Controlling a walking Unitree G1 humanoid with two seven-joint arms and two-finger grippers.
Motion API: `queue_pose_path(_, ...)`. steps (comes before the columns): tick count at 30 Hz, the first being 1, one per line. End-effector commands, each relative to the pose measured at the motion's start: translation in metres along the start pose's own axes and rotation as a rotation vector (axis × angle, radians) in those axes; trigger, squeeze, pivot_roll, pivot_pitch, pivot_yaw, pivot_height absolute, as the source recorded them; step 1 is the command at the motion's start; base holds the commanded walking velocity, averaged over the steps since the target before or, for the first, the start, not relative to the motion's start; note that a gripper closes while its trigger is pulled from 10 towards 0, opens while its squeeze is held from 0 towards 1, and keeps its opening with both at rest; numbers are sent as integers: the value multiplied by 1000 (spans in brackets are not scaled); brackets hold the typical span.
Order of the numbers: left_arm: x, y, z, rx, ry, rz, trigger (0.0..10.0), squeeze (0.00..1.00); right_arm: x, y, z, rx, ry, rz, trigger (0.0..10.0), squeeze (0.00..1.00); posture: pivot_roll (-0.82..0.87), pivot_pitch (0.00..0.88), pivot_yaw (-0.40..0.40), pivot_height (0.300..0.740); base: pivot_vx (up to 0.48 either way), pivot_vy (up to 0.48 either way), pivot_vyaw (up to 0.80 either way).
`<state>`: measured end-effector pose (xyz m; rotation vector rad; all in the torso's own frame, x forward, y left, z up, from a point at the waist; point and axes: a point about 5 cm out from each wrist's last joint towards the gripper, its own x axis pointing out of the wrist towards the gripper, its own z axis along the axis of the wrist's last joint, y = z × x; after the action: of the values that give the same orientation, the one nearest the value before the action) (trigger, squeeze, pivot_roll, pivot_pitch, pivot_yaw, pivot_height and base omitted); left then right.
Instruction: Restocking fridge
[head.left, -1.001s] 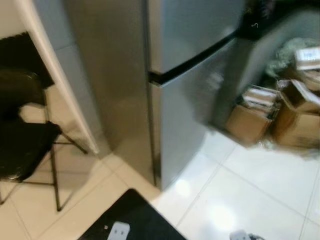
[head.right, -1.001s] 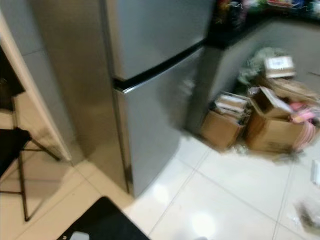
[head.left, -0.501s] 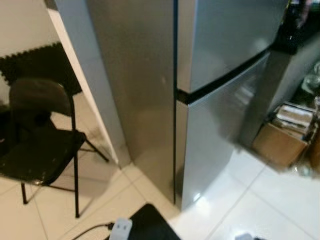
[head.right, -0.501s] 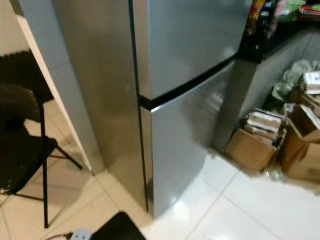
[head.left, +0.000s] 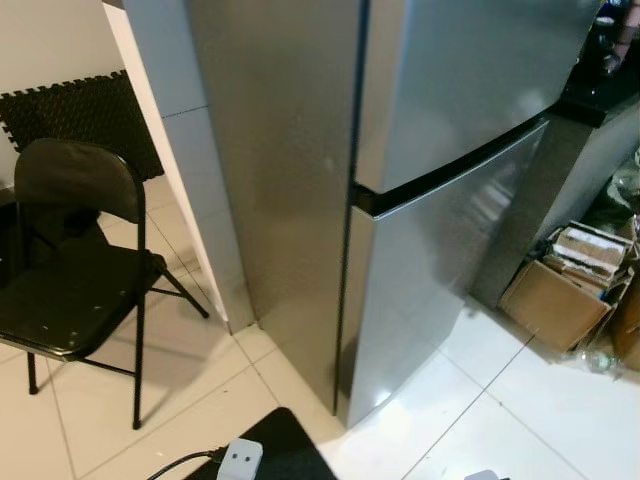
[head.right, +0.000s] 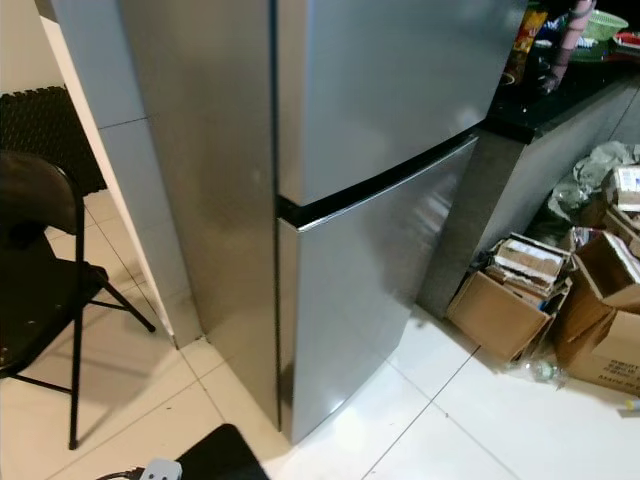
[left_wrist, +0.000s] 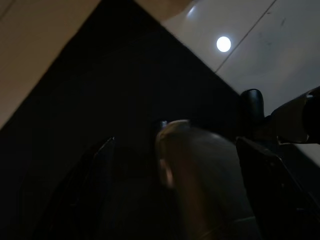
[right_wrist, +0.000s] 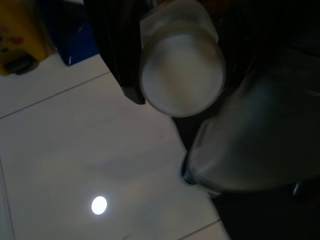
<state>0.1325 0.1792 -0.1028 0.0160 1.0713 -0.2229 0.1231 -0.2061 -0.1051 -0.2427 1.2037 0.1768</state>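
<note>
A tall silver fridge (head.left: 440, 190), both doors closed, is seen standing on white tiles. A black folding chair (head.left: 70, 270) is placed to its left; cardboard boxes (head.left: 560, 295) are piled on its right.

Head stereo pair is looking forward and down, close to the closed fridge (head.left: 420, 180); both eyes are sharing fridge, folding chair (head.left: 70, 290) and cardboard boxes (head.right: 510, 300). Wrist cameras are pointing down along their fingers at the tiled floor (right_wrist: 75, 165), both dim.
</note>
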Motion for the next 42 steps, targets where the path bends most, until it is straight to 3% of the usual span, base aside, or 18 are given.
queue_pose_path(1,-1,4,1,-2,0,19,10000,0,0,4,-3,9,11,9,10000,0,45,0,-10,738,0,0,0)
queue_pose_path(13,-2,8,2,0,-11,43,10000,0,0,4,-4,9,13,9,10000,0,44,0,-10,738,0,0,0)
queue_pose_path(22,-1,7,2,-9,-12,22,10000,0,0,4,-5,10,15,9,10000,0,44,0,-11,738,0,-464,0)
queue_pose_path(27,-2,10,3,-14,-20,57,10000,0,0,4,-5,8,16,10,10000,0,42,0,-9,738,0,0,0)
queue_pose_path(29,-4,21,10,-70,-66,95,10000,0,0,4,-6,7,18,11,10000,0,42,0,-9,738,0,0,0)
queue_pose_path(32,-5,23,12,-85,-78,102,10000,0,0,4,-6,7,18,11,10000,0,42,0,-9,738,0,0,0)
queue_pose_path(34,-8,38,25,-167,-160,129,10000,0,0,4,-6,5,19,12,10000,0,43,0,-8,738,0,0,0)
queue_pose_path(35,-11,46,33,-197,-203,135,10000,1000,0,4,-7,5,20,11,10000,0,43,0,-8,738,0,0,0)
queue_pose_path(39,-16,61,47,-242,-279,162,10000,1000,0,4,-7,7,20,11,10000,0,41,0,-6,738,0,0,0)
queue_pose_path(42,-24,78,72,-304,-416,158,10000,1000,0,4,-7,10,20,11,10000,0,42,0,-4,738,0,0,0)
